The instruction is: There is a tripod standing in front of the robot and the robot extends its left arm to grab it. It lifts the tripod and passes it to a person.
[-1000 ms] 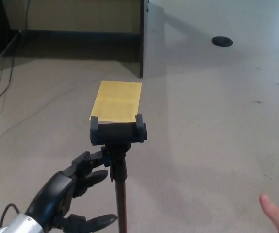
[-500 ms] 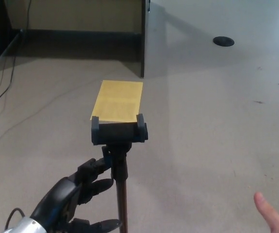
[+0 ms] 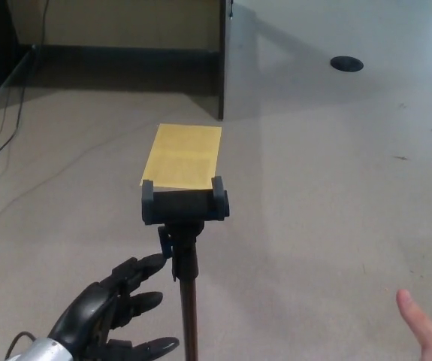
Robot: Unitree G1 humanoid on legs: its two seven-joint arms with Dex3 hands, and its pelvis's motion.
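On the floor, centre: tripod (image 3: 185, 256) upright, untouched.
Left hand (image 3: 114, 312): fingers spread, just beside the pole.
Person's hand (image 3: 426, 331): waiting right.
Left: grasp, lift, handover.

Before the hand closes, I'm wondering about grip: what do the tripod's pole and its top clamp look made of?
The tripod's pole looks like dark metal tubing with a slight sheen, probably smooth. The top clamp looks like matte black plastic, dull and blocky with moulded end tabs. The left hand is open beside the pole.
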